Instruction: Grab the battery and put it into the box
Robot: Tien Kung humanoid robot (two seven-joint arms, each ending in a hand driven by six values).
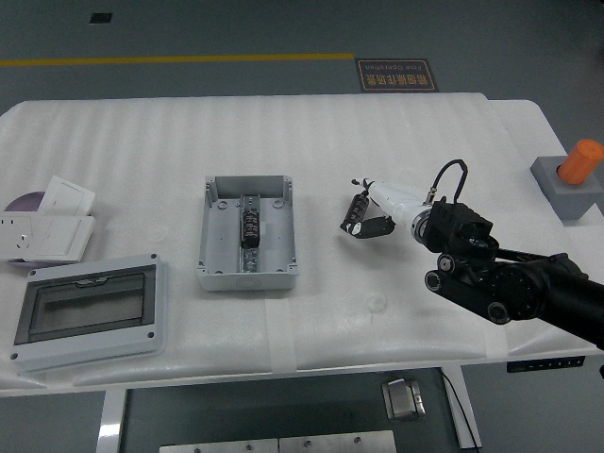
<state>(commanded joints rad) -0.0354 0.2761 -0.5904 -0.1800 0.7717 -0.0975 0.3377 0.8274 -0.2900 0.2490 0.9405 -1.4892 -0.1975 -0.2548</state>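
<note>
Black battery [356, 212] lies on the white tabletop [377, 142], touching the right hand's [377, 209] fingers [379, 227], which curl round it; whether they grip it I cannot tell. Left of them sits the grey box [247, 232], open.

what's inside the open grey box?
Inside the box, a black battery like the one at the hand sits on a rail down the middle; the floor beside it is bare. What's beneath the battery is hidden.

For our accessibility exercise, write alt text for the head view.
The robot's right hand reaches in from the right, fingers around a small black battery on a white table; an open grey box sits to its left.
</note>
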